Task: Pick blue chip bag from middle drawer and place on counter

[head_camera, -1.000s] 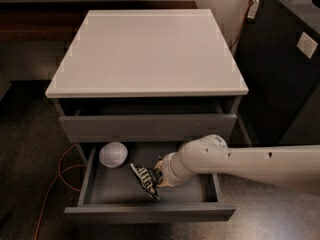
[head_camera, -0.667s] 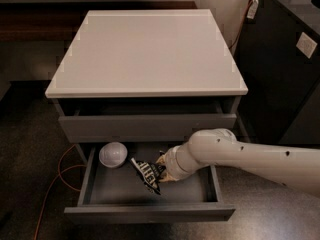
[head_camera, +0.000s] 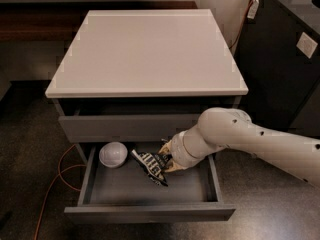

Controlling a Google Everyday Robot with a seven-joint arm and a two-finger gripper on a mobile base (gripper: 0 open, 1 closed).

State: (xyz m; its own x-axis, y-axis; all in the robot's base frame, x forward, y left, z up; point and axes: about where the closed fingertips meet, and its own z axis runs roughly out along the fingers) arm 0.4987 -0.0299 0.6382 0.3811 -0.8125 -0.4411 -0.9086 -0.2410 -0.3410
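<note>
The middle drawer point(head_camera: 150, 213) is pulled open below the counter point(head_camera: 147, 49). The blue chip bag point(head_camera: 150, 165), dark with white lettering, hangs tilted over the drawer's inside, towards its back. My gripper point(head_camera: 166, 159) reaches in from the right on the white arm and is shut on the bag's right end. The bag looks lifted off the drawer floor. The counter top is bare.
A round white bowl point(head_camera: 113, 154) sits in the drawer's back left corner, just left of the bag. The upper drawer front point(head_camera: 125, 128) stands slightly out above the gripper. A dark cabinet point(head_camera: 285, 59) stands at the right. An orange cable point(head_camera: 52, 184) lies on the floor at the left.
The gripper has risen, and the chip bag has come up with it. The arm's elbow has moved up.
</note>
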